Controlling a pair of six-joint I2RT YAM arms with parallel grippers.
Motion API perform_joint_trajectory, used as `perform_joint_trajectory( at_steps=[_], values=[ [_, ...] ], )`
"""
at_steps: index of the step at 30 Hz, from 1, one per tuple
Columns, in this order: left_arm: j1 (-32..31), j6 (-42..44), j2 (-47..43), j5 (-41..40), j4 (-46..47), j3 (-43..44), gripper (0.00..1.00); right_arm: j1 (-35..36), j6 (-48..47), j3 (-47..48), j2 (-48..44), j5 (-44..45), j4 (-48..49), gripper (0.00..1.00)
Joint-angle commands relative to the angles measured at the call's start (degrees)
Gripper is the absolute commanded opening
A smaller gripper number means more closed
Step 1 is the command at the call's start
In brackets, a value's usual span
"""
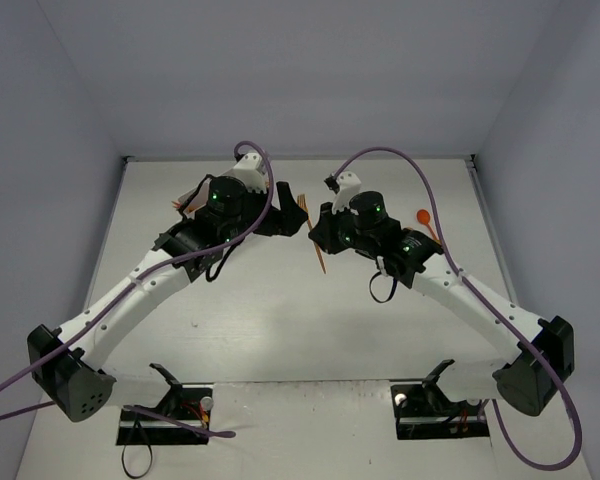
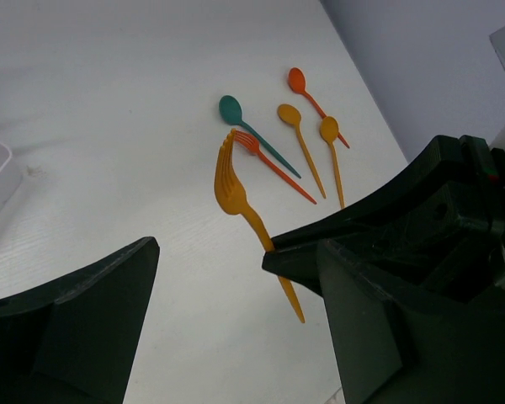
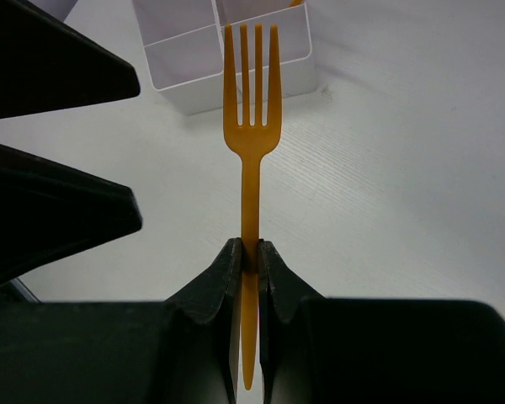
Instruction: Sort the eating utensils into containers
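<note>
My right gripper (image 3: pixel 251 257) is shut on the handle of an orange fork (image 3: pixel 251 126) and holds it above the table, tines toward the white compartment tray (image 3: pixel 185 88). In the top view the fork (image 1: pixel 319 256) hangs between the two grippers at the middle back. My left gripper (image 2: pixel 227 286) is open and empty, right next to the right gripper (image 1: pixel 322 236); the held fork (image 2: pixel 232 189) shows between its fingers without touching them. On the table beyond lie a teal spoon (image 2: pixel 231 108), a red fork (image 2: pixel 251 145), two orange spoons (image 2: pixel 289 114) and a red-orange spoon (image 2: pixel 296 80).
The left arm (image 1: pixel 160 275) covers most of the tray in the top view. An orange spoon (image 1: pixel 423 217) lies right of the right gripper. Purple cables (image 1: pixel 265 180) arc over both arms. Walls close off the back and sides.
</note>
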Motion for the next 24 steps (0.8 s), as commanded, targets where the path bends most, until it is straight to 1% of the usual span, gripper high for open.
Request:
perform_joint_trajectory(
  at_steps=[1,9,12,16,18,19,20,22,24],
  values=[
    [-1.89,-0.76,1.71,-1.19,5.51,4.32,0.72,0.70,1.08,-0.20,-2.37,-2.01,5.20,0.00],
    [-3.45,-1.09,4.24,-3.42,4.26,5.48,0.66,0.74,1.65,-0.27,-2.88,-2.19,5.87,0.00],
    [-3.65,-1.46,4.40,-4.27,4.20,5.15,0.61,0.74,1.92,-0.34,-3.03,-2.19,6.13,0.00],
    [-3.73,-2.32,4.53,-3.97,5.30,4.78,0.48,0.74,2.00,-0.46,-3.00,-2.10,6.34,0.00],
    [-3.74,-3.40,4.53,-3.21,6.37,4.29,0.40,0.74,2.16,-0.46,-2.75,-2.18,6.51,0.00],
    [-3.67,-3.94,4.60,-2.57,7.38,3.96,0.33,0.74,2.24,-0.46,-2.79,-2.19,6.59,0.00],
    [-3.69,-4.76,4.65,-2.07,8.11,3.53,0.29,0.74,2.33,-0.50,-2.81,-2.19,6.65,0.00],
    [-3.74,-6.08,4.87,-1.16,9.46,2.84,0.24,0.79,2.38,-0.61,-2.81,-2.19,6.76,0.00],
    [-3.81,-7.18,5.12,-0.69,10.05,2.51,0.24,0.75,2.58,-0.72,-2.96,-2.11,6.94,0.00]
  ],
)
